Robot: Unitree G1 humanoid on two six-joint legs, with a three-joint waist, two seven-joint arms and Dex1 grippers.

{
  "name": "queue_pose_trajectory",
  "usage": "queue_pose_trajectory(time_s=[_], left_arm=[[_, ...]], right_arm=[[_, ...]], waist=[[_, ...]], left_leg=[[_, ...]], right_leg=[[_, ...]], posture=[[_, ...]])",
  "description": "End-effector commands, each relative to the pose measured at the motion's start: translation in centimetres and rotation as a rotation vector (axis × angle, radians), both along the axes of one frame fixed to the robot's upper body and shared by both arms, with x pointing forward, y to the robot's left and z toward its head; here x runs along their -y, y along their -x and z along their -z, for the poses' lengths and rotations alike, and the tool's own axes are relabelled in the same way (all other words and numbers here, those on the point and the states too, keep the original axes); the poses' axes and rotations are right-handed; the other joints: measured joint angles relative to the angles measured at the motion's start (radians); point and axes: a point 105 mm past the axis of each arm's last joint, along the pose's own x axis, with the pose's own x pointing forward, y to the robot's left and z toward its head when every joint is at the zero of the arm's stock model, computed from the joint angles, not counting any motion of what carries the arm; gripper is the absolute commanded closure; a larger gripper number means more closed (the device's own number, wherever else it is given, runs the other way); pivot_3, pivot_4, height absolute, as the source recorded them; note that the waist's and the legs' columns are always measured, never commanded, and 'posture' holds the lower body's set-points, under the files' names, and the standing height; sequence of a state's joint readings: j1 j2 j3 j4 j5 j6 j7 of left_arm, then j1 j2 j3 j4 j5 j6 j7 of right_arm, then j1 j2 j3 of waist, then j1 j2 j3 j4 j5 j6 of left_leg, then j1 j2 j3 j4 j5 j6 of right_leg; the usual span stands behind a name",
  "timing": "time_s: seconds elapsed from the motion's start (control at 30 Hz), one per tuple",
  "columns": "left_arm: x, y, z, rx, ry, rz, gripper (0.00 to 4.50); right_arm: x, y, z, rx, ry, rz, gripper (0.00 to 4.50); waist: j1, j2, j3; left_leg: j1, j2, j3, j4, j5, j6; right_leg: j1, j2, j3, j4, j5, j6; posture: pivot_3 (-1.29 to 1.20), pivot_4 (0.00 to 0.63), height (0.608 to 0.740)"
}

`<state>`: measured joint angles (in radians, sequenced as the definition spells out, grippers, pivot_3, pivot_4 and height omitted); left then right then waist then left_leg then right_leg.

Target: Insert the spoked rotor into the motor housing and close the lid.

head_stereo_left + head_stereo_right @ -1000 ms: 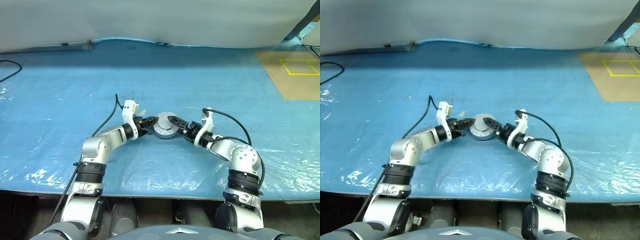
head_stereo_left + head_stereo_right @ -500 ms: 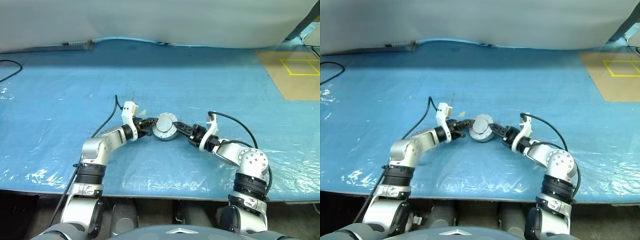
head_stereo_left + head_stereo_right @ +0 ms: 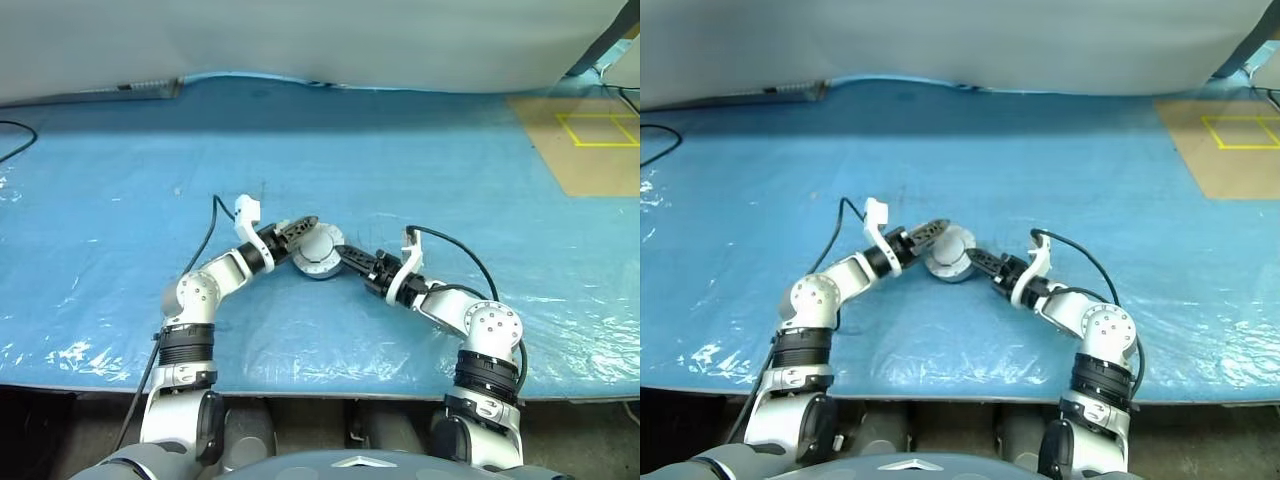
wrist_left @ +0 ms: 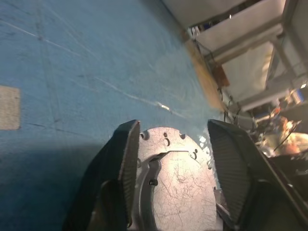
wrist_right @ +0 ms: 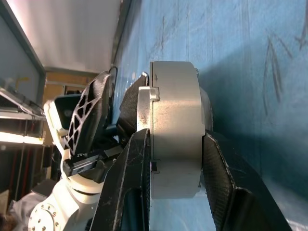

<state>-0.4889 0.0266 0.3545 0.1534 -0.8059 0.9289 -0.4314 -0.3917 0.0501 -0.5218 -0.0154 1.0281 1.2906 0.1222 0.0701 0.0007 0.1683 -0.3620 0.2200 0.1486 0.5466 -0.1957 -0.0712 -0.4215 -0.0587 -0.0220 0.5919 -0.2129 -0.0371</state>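
Over the middle of the blue desk (image 3: 120, 150), right gripper (image 3: 345, 260) fingers are clamping the motor housing (image 3: 318, 250) from 4 o'clock, steadying it while left gripper (image 3: 298, 229) fingers are spreading open around its lid (image 4: 180, 178).

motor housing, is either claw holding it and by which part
The right claw clamps the closed motor housing across its flat faces. The left claw's fingers stand apart around its face, not gripping.

Silver motor housing (image 5: 175, 130) — face up, lidded.
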Motion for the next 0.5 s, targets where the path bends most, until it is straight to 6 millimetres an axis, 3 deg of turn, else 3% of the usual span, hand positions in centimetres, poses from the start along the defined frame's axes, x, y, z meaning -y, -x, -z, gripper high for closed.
queue_pose_trajectory(time_s=[0.03,0.13,0.3,0.5], left_arm=[[-1.6,-0.2,-1.4,-0.017,0.162,-0.063,0.86],[-2.2,0.0,-1.7,-0.042,0.246,-0.084,0.01],[-2.4,0.4,-1.3,-0.094,0.321,-0.079,0.0],[-1.2,1.2,-0.9,-0.128,0.369,-0.025,0.0]], right_arm=[[0.3,-1.0,-4.2,0.129,-0.133,0.035,3.37],[0.3,-1.5,-5.1,0.139,-0.161,0.053,3.37],[-0.1,-2.3,-6.0,0.147,-0.18,0.055,3.37],[-1.3,-2.7,-6.9,0.158,-0.203,0.024,3.37]], waist=[[0.001,0.0,0.0],[0.001,0.0,0.0],[0.001,0.0,0.0],[0.001,0.0,0.0]], left_leg=[[-0.001,0.0,0.0,0.0,0.0,0.0],[-0.003,0.0,-0.001,0.0,0.0,0.0],[-0.003,0.0,-0.001,0.0,0.0,0.0],[-0.004,0.0,-0.001,0.001,0.0,0.0]], right_leg=[[0.0,0.0,0.0,0.0,0.0,0.0],[-0.001,0.0,-0.001,0.0,0.0,0.0],[-0.001,0.0,-0.001,0.0,0.001,0.001],[-0.001,0.0,-0.001,0.0,0.001,0.002]], posture=[[0.0,0.15,0.74],[0.0,0.15,0.74],[0.0,0.15,0.74],[0.0,0.15,0.74]])
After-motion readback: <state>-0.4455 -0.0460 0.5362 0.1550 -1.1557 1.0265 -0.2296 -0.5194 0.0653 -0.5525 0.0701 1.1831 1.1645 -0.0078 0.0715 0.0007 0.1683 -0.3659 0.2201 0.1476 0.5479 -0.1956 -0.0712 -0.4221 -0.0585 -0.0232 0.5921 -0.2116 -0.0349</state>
